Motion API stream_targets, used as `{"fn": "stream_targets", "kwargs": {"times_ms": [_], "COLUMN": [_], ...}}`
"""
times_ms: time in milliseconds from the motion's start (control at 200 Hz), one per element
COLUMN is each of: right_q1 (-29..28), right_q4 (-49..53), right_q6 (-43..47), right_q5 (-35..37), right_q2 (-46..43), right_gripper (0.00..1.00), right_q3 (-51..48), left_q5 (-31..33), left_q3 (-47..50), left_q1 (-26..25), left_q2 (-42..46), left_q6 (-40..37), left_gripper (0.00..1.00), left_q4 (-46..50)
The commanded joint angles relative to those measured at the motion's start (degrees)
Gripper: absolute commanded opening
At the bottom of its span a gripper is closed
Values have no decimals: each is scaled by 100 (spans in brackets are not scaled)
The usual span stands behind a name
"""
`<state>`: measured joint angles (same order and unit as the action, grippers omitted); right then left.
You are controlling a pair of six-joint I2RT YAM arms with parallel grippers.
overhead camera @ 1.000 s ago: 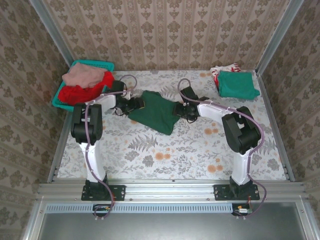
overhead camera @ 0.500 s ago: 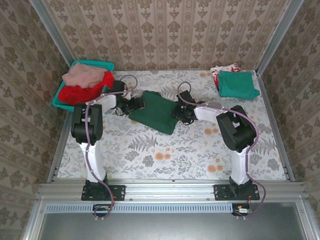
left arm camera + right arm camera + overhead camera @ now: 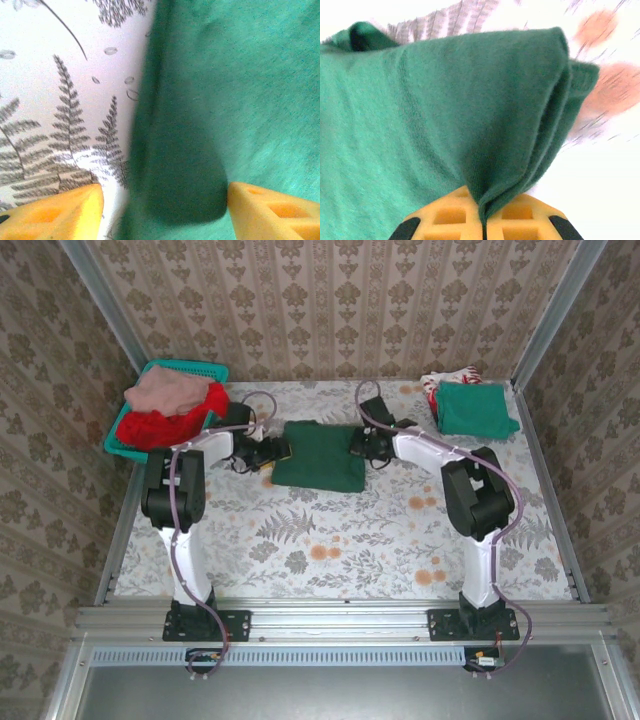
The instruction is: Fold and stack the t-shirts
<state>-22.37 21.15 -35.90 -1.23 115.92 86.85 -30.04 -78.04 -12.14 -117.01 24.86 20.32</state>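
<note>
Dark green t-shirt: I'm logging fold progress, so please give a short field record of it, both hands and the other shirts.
dark green t-shirt: folded roughly rectangular, flat on table centre
left hand: open, straddling its left edge
right hand: shut on its right edge, layers pinched
teal-green shirt: folded, far right, against white-red one
basket: pink shirt and red shirt, bunched

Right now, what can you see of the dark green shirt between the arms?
The green shirt is plain, soft knit cloth, folded into a rough rectangle lying on the floral table between the two arms. Its right edge, several layers thick, is pinched in the shut right gripper. The open left gripper straddles its rounded left fold, one finger over the cloth, the other over the table.
</note>
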Motion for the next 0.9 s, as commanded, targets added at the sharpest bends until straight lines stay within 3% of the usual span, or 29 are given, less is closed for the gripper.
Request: {"fn": "stream_targets", "kwargs": {"times_ms": [0,200,410,560,720,895], "right_q1": [520,1438,1782,1999,2290,2526], "right_q4": [919,1960,2226,2208,1774,1888], "right_q6": [1227,2412,3429,3681,3757,4099], "right_q5": [667,387,625,737,210,483], "right_q2": [-464,36,525,806,1000,1493], "right_gripper": [0,0,0,0,0,0], "right_q3": [707,2165,3243,3849,4194,4775], "left_q5": [-184,-213,-216,-191,-193,-171], "left_q3": [162,259,337,422,470,483], "left_q1": [9,137,192,256,320,353], "left_q2": [271,319,311,319,311,346], "left_q6": [85,93,81,62,45,-15], "left_gripper": [68,68,68,68,67,67], "left_q4": [343,294,289,300,300,405]}}
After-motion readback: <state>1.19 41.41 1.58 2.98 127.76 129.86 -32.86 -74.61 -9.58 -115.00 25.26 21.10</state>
